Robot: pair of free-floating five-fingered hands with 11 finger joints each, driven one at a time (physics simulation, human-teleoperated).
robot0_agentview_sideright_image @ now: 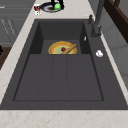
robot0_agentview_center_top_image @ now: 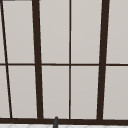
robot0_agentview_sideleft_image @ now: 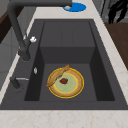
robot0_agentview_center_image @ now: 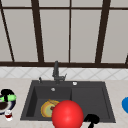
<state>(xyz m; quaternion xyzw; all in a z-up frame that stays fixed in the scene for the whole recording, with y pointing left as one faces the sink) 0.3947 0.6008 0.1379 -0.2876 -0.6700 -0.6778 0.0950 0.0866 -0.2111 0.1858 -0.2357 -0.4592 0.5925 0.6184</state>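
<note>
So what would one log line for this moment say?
left hand: on green thing over dark dish, left counter | right hand: sink's front edge, beside red ball | basin: yellow plate, wooden utensil

a yellow plate [robot0_agentview_sideright_image: 61, 48] with a wooden utensil [robot0_agentview_sideright_image: 69, 48] lies in the sink's [robot0_agentview_sideright_image: 60, 77] far basin; a hand [robot0_agentview_sideright_image: 56, 3] holds a green thing [robot0_agentview_sideright_image: 57, 6] over a dark plate [robot0_agentview_sideright_image: 48, 8] beyond
</note>
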